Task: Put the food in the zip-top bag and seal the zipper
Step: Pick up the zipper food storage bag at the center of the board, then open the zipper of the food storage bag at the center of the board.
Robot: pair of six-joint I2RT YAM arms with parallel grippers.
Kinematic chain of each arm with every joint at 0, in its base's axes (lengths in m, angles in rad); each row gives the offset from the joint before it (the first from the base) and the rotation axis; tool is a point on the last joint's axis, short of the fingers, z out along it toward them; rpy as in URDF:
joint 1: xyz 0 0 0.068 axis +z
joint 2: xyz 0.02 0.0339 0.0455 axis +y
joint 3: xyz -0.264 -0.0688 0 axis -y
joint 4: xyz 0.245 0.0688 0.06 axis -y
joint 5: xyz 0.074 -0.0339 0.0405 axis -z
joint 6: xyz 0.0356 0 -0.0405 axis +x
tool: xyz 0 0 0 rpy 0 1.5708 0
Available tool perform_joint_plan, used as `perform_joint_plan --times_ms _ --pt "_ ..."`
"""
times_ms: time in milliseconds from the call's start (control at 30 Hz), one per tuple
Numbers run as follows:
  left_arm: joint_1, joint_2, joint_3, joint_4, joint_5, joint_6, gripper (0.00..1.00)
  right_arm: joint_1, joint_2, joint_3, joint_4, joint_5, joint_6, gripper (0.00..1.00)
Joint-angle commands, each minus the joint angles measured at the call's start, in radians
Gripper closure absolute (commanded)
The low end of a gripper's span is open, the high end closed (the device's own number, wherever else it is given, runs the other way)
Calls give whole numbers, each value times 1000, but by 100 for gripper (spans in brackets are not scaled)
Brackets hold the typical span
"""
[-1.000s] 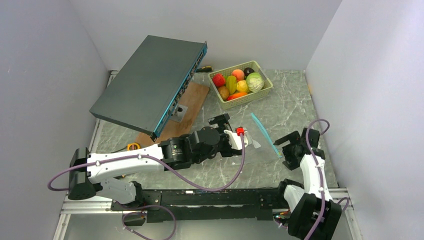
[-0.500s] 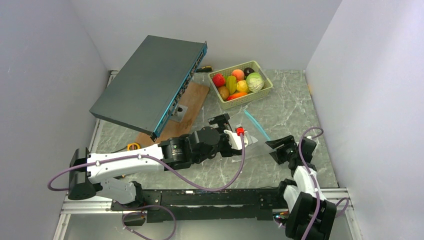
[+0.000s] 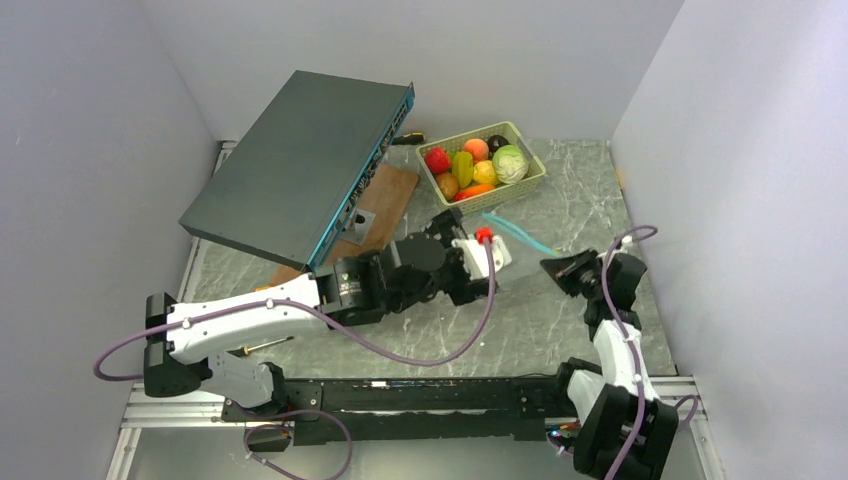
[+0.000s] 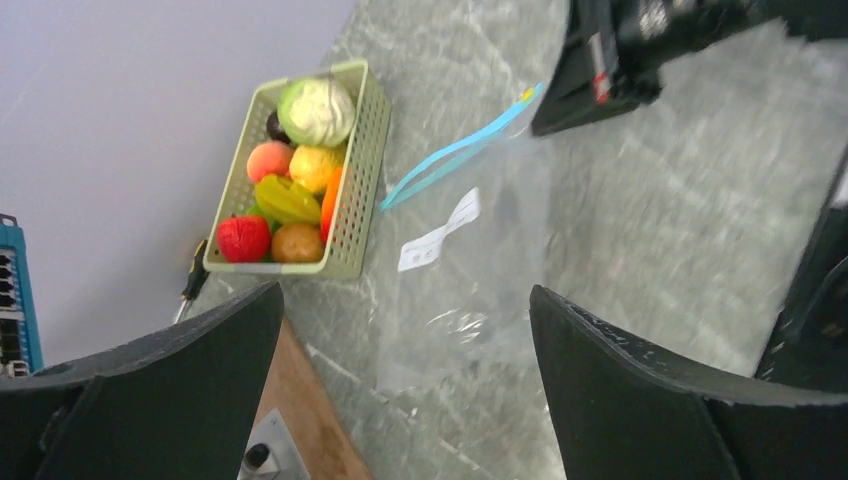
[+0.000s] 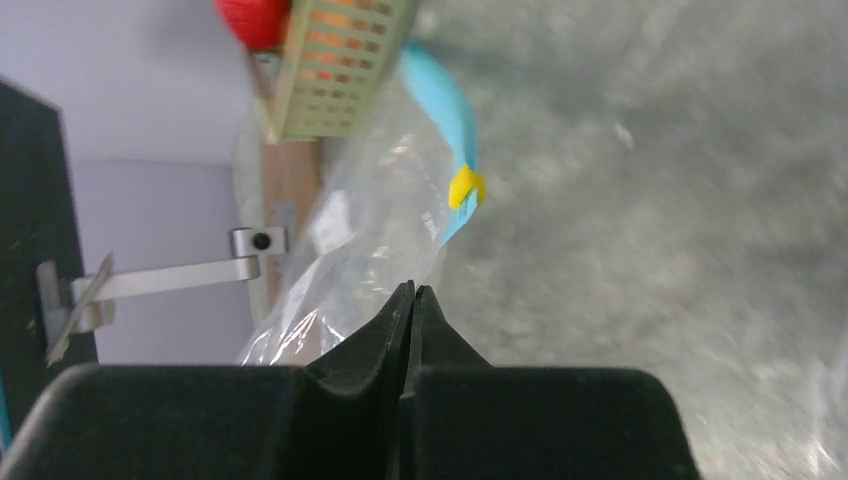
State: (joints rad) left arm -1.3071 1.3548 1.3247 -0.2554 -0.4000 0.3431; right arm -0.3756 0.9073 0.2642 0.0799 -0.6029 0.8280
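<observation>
While my right gripper (image 5: 412,292) is pinched fully shut on the clear film of the zip-top bag (image 4: 470,270), just below the end of its teal zipper (image 4: 455,155), my left gripper (image 4: 400,300) hangs wide open and empty over the bag, which lies mid-worktop toward the right edge. I judge this the mouth-opening step. The food (image 4: 300,190) all sits in the green basket (image 4: 365,170) at the far edge, so next my left fingers must catch the opposite lip.

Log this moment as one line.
left tool: open, over zip-top bag | right tool: shut on bag corner near zipper | food: in basket
</observation>
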Motion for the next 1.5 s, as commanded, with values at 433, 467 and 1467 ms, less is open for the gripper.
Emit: perform_joint_plan --times_ms 433,467,1467 --pt "340 -64 447 -441 418 -969 4 649 -115 454 -121 100 -432 100" --pt "356 -81 421 -429 425 -990 5 691 -109 462 -117 96 -455 100" --pt "314 -48 322 -608 99 -1267 33 1181 -276 467 -195 421 -707 100"
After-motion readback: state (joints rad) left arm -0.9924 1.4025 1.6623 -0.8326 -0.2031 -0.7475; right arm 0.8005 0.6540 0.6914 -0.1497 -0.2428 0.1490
